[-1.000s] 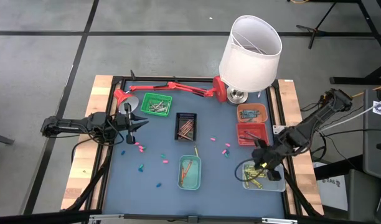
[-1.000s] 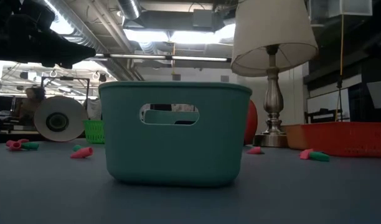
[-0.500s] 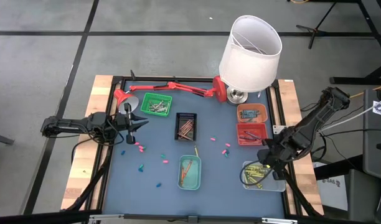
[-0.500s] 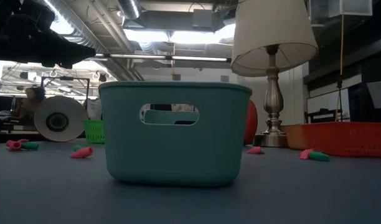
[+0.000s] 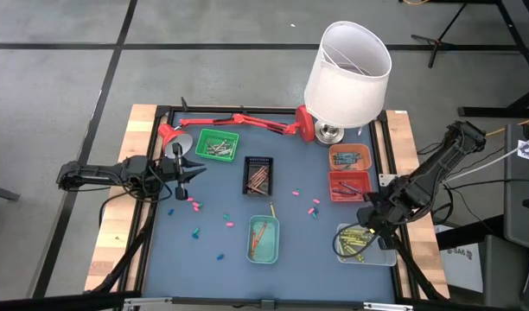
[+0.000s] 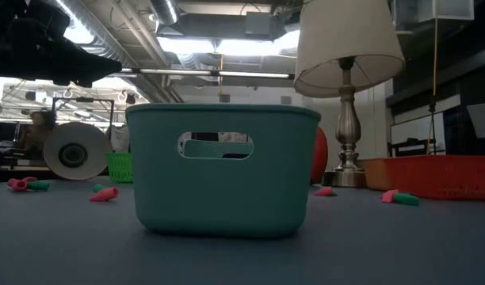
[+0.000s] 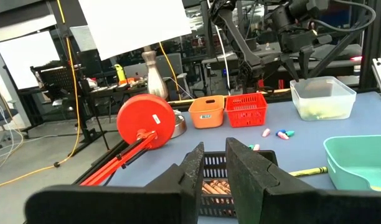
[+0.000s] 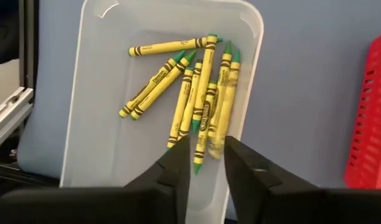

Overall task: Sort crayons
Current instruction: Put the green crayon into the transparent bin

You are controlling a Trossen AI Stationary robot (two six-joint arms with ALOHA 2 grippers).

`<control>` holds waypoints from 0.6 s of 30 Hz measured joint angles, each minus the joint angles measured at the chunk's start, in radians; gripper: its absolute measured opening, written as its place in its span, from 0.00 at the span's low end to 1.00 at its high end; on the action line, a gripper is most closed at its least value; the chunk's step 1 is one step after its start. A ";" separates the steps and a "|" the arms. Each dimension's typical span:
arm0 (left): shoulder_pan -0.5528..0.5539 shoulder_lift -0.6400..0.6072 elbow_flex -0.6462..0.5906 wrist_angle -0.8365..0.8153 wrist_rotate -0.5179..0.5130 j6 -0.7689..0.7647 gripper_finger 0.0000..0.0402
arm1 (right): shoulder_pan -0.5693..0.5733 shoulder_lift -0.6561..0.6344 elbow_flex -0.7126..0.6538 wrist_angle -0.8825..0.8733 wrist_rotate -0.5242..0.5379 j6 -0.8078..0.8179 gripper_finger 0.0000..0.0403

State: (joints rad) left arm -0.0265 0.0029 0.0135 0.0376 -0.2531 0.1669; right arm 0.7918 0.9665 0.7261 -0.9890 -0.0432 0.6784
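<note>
Blue table [image 5: 169, 250] remained littered. Right gripper [image 8: 203, 163] had parted above the clear tray [image 8: 103, 68], holding nothing; left gripper [image 7: 212, 163] idle, nearly together.

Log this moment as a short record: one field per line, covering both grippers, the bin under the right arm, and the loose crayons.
left gripper: waiting at the table's left side beside the green tray, holding nothing
right gripper: above the clear bin, fingers parted, nothing between them
clear bin contents: yellow-green crayons lying in a loose pile
loose crayons: just one on the blue mat, yellow, by the teal bin
</note>
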 joint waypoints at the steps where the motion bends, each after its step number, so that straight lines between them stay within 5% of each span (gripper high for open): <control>1: 0.000 0.000 0.000 0.000 0.000 0.000 0.13 | 0.000 0.000 0.000 0.000 0.006 -0.007 0.25; 9: 0.000 0.000 0.000 0.000 0.000 0.000 0.13 | 0.000 0.000 0.000 0.029 0.204 -0.097 0.28; 18: 0.000 0.000 0.000 0.000 0.000 0.000 0.13 | -0.086 0.000 0.000 0.235 0.439 -0.348 0.14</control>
State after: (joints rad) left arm -0.0265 0.0027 0.0135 0.0379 -0.2531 0.1669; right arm 0.7059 0.9665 0.7261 -0.7543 0.3957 0.3306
